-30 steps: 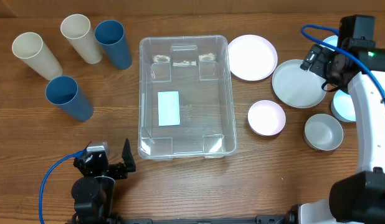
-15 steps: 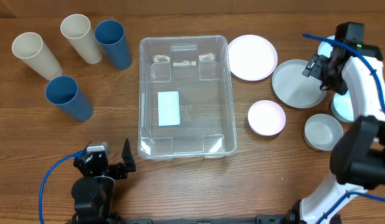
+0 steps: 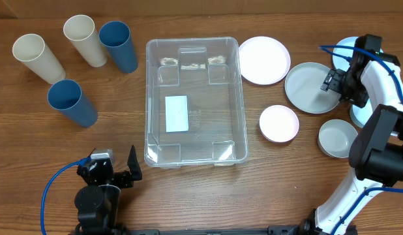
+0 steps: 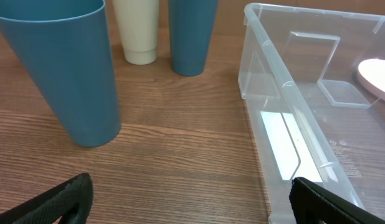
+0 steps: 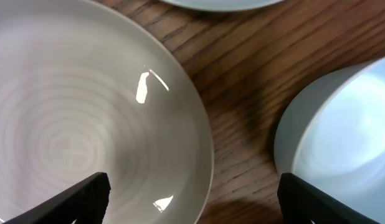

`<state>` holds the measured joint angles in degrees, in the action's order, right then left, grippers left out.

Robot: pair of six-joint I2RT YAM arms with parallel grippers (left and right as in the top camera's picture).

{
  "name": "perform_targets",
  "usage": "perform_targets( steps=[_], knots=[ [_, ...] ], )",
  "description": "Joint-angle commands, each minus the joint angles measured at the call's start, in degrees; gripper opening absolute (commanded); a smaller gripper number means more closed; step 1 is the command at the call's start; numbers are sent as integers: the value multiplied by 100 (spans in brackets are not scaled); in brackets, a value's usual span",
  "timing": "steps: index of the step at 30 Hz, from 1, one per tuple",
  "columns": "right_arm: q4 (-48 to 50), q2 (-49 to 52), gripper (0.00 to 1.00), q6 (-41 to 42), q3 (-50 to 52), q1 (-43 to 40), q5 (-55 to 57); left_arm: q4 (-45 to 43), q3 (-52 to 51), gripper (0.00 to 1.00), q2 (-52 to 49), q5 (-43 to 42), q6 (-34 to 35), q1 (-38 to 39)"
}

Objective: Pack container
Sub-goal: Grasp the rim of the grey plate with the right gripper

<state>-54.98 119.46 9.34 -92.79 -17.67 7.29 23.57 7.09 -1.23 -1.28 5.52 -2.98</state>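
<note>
The container (image 3: 194,101) is a large clear bin with a white label on its bottom, standing empty at the table's middle. It also shows at the right of the left wrist view (image 4: 317,124). My left gripper (image 3: 107,166) is open and empty near the front edge, left of the container's near corner; in its own view (image 4: 189,202) only bare wood lies between the fingers. My right gripper (image 3: 337,88) is open and empty, low over the right edge of the grey plate (image 3: 309,88). In the right wrist view the gripper (image 5: 192,202) straddles that plate's rim (image 5: 86,124).
Right of the container are a pink plate (image 3: 264,60), a pink bowl (image 3: 278,123), a grey bowl (image 3: 337,138) and a light blue bowl (image 5: 342,137) beside the grey plate. To the left stand two cream cups (image 3: 37,57) (image 3: 84,39) and two blue cups (image 3: 119,46) (image 3: 71,102).
My right arm has swung toward the front and come down over the grey plate's right edge. The left arm has not moved.
</note>
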Motion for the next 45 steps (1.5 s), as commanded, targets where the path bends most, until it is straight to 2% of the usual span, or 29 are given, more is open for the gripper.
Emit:
perform_targets(
  steps=[1,8,14,23,27,31,37,45],
  knots=[
    [199,17,88,-234,-9,-9,-319,-24,-24,100,50,22,-129,39],
    [844,22,86,-234,634,-9,-466,-24,-24,100,50,22,-129,39],
    [1095,22,73,-232,824,-9,-546,-22,-24,100,50,22,-129,39],
    [1392,22,42,-210,1235,-9,-553,-24,-24,100,50,22,-129,39],
    [1408,22,21,-188,1237,-9,-616,-24,-24,100,50,22,-129,39],
    [1419,22,6,-188,1237,-9,-616,-24,-24,100,50,22,-129,39],
    [1453,20,4,-186,1154,-9,-614,-24,-24,100,50,22,-129,39],
    [164,13,4,-15,-295,-9,-605,-24,-24,100,50,22,-129,39]
  ],
)
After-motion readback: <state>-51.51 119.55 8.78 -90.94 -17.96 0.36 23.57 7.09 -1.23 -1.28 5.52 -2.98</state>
